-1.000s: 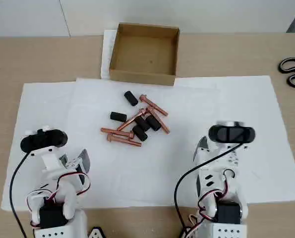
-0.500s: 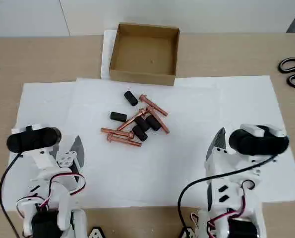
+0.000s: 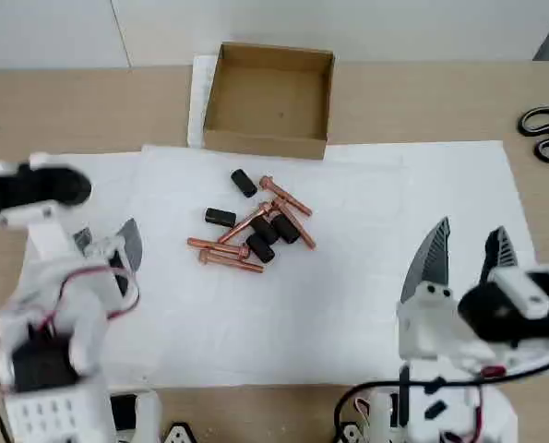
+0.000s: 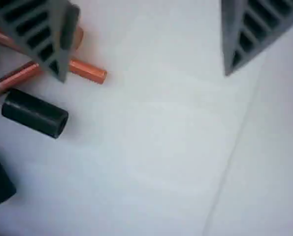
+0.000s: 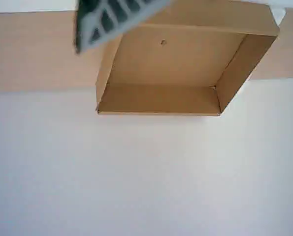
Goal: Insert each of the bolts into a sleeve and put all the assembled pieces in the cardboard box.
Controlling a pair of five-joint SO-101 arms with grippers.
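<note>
Plainly spread — left gripper [image 4: 144, 76] and right gripper [image 3: 471, 228] alike — holding nothing.

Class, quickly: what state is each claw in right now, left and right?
Left claw: open, holding nothing.
Right claw: open, holding nothing.

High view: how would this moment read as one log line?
left pincer open | right pincer open | bolts, sleeves loose | cardboard box empty
</note>
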